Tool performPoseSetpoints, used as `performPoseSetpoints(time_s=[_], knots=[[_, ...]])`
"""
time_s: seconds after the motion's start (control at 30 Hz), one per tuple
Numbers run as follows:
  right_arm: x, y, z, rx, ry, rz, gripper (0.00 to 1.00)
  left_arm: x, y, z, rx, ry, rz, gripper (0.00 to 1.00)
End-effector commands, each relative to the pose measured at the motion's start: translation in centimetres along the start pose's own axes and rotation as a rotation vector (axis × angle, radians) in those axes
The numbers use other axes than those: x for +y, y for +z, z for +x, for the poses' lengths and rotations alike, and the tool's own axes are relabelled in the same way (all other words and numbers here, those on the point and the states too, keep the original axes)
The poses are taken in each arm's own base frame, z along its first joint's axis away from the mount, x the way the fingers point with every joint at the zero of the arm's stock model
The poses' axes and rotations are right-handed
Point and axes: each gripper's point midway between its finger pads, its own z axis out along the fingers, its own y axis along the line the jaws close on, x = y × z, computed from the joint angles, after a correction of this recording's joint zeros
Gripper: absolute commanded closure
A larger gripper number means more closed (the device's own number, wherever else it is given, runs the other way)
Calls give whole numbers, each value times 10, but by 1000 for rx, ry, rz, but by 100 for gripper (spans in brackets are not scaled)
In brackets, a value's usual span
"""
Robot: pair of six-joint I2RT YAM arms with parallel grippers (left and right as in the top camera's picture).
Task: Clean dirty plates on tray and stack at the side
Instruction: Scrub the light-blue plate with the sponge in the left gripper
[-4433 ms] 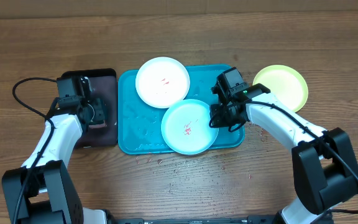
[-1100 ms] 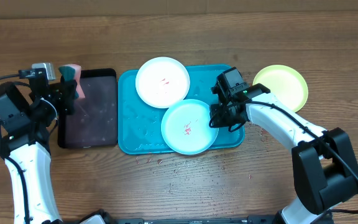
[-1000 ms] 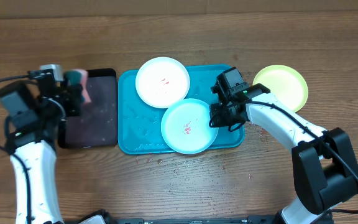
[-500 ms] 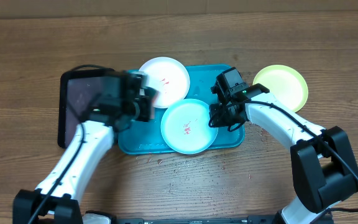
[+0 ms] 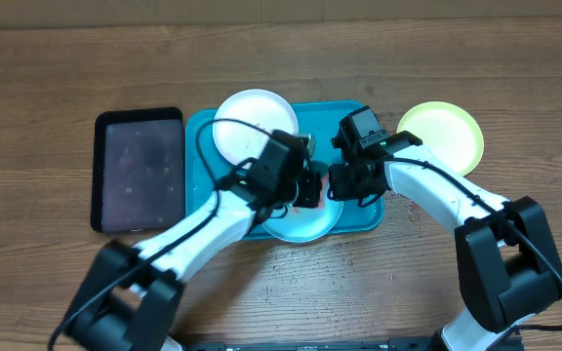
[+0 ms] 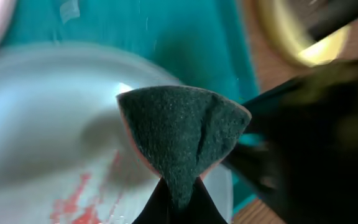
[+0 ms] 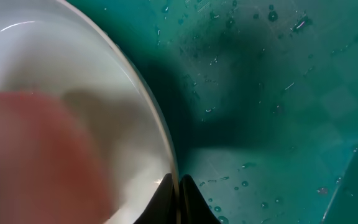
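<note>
On the turquoise tray [image 5: 199, 138] lie the white plate [image 5: 247, 122] and, nearer the front, the light teal plate [image 5: 312, 222] with a red smear [image 6: 73, 202]. My left gripper [image 5: 309, 187] hangs over the teal plate, shut on a dark green sponge [image 6: 182, 134] with a pink edge. From the right, my right gripper [image 7: 179, 186] is shut on that plate's rim [image 7: 160, 130]. The sponge shows as a pink blur [image 7: 36, 155] in the right wrist view. The yellow-green plate [image 5: 442, 132] rests on the table to the right of the tray.
A black tray [image 5: 138, 168] lies left of the turquoise one with nothing on it. Small red crumbs [image 5: 237, 251] dot the wood in front of the tray. The right arm [image 6: 316, 143] stands close beside the sponge.
My left arm has lifted the sponge off the black tray and swung right across the turquoise tray to the teal plate. The right gripper has kept its hold on the rim.
</note>
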Motion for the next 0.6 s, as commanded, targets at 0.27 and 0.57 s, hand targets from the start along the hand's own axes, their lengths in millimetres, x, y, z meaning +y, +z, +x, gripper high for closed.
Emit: performPoseSetpoints(time_s=[0.27, 0.57], knots=[[0, -1, -7, -12, -12, 5, 96, 61, 7, 2, 8, -264, -212, 96], [0, -1, -7, -13, -12, 5, 96, 48, -36, -25, -86, -222, -165, 96]])
